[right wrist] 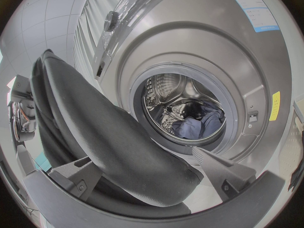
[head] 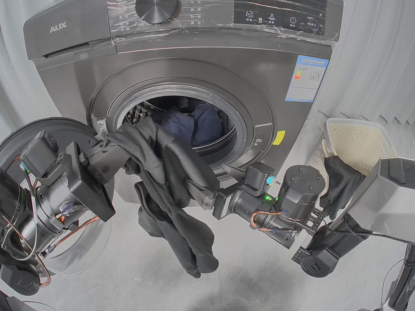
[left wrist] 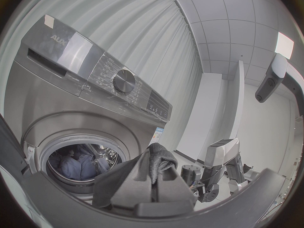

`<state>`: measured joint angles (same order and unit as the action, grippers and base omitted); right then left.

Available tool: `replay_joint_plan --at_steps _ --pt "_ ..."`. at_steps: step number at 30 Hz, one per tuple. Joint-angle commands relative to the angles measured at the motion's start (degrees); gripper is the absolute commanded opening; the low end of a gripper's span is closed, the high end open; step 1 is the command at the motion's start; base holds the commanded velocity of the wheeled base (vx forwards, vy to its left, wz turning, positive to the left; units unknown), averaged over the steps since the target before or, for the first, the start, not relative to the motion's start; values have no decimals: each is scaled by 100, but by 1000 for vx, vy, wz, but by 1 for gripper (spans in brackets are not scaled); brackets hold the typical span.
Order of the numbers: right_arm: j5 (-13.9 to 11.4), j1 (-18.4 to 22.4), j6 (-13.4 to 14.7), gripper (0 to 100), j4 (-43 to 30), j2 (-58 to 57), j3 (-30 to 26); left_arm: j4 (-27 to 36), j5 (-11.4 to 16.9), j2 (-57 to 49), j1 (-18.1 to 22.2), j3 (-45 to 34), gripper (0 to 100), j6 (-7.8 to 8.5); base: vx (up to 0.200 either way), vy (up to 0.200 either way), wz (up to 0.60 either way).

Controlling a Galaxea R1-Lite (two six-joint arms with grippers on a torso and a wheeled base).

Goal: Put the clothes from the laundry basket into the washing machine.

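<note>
A dark grey garment hangs in front of the washing machine's open port, draped between both grippers, its long end dangling toward the floor. My left gripper is shut on one bunched end of the garment. My right gripper stands open below the port, with the garment lying across one finger and its other fingertip bare. Blue clothes lie inside the drum. The cream laundry basket stands at the right, another dark garment over its rim.
The round washer door is swung open on the left, behind my left arm. Grey floor spreads in front of the machine. Curtains hang behind and beside the washer.
</note>
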<state>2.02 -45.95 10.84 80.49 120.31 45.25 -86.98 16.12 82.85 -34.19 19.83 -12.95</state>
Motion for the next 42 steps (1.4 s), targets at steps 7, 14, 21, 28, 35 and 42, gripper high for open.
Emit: replay_joint_plan --at_steps 7,14,21,28,35,42 --pt "-27 112 -73 100 80 502 362 -3 6 -76 -70 -32 0 3 0 0 0" --pt "-71 59 -117 100 309 836 766 -3 6 -76 -105 -32 0 -6 0 0 0" --pt "-62 68 -108 0 344 731 722 6 -21 3 -61 -32 0 -24 0 0 0" --pt "-35 95 -117 0 344 247 168 14 6 -23 -43 -15 0 -33 0 0 0" --pt "-9 103 -117 100 300 -78 -52 14 -3 -5 -8 -59 0 -33 0 0 0" --pt "-9 209 -117 100 283 -464 -342 23 -3 3 -17 -67 0 -33 0 0 0"
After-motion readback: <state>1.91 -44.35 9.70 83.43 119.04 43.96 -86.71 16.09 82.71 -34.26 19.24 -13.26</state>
